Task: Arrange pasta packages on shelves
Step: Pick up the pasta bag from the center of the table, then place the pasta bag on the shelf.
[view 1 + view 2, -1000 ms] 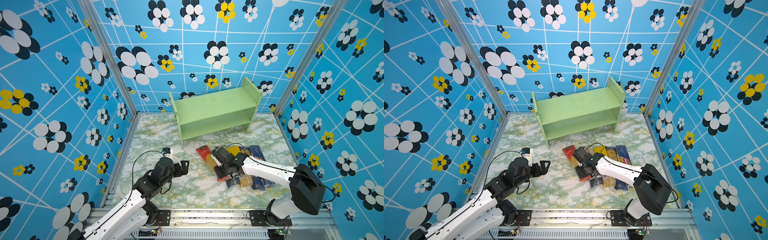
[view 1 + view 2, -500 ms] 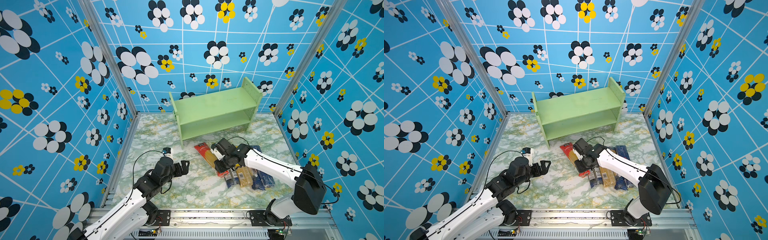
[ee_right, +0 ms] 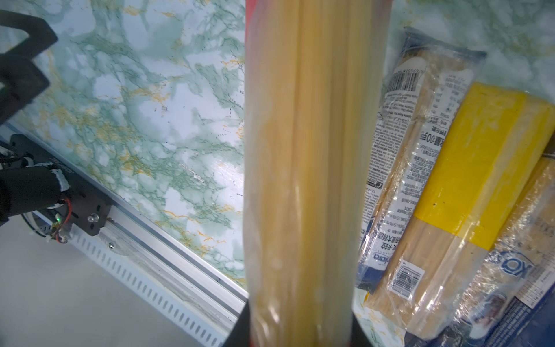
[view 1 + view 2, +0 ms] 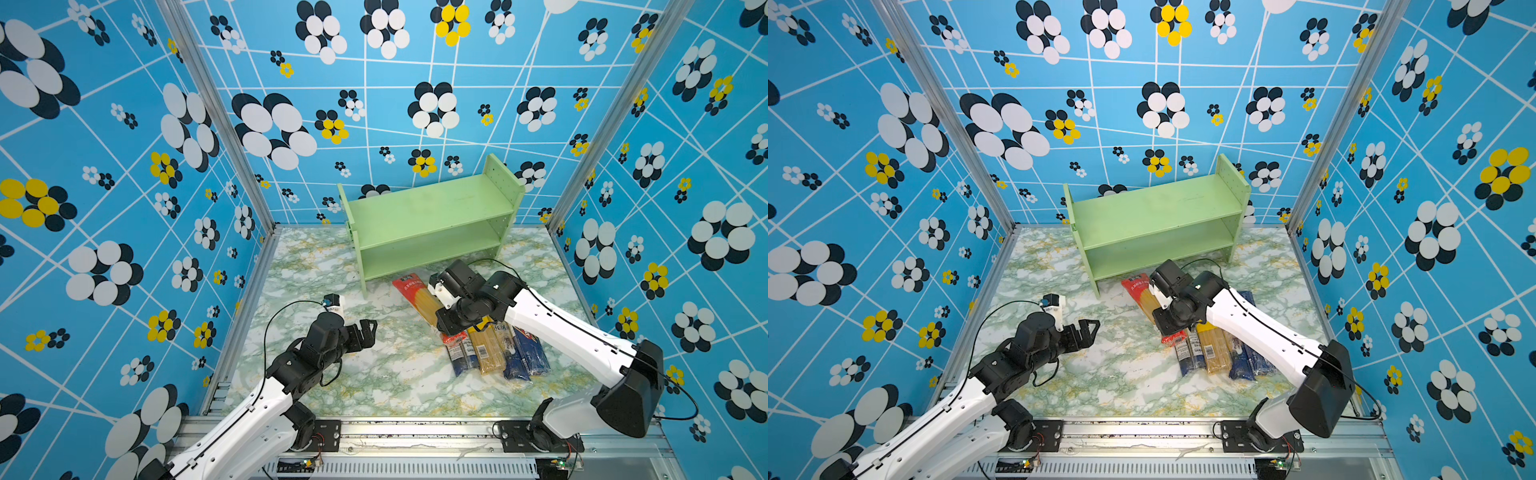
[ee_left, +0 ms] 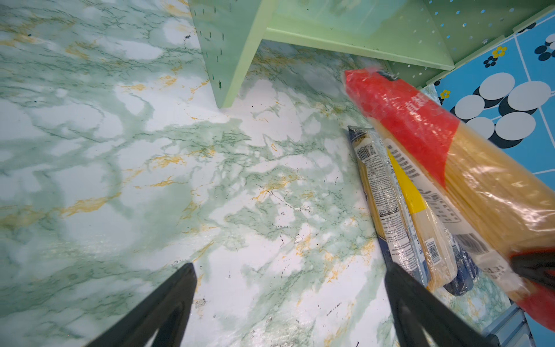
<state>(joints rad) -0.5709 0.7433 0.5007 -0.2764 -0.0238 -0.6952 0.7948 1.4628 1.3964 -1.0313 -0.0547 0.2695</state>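
The right hand (image 4: 447, 331) is clamped on the red spaghetti pack (image 4: 415, 297), gripping it toward its near end; in the right wrist view the pack (image 3: 303, 150) runs straight out from between the two fingers. The pack sits at a slant in front of the pale green shelf unit (image 4: 424, 216), with its far red end close to the opening of the lower tier but outside it. In the left wrist view the red pack (image 5: 420, 141) crosses above the other packs, and it is hard to say whether any part of it touches the counter (image 4: 374, 374).

The other four packs lie side by side on the marbled counter, under and beside the right arm. They are the clear pack with a white label (image 3: 399, 135), the yellow pack (image 3: 480, 156), the brownish pack (image 3: 516, 240) and the dark blue pack (image 4: 534, 353).

The left hand (image 4: 368, 330) hangs over bare counter, well apart from the packs, with its fingers (image 5: 168, 306) spread wide and nothing between them.
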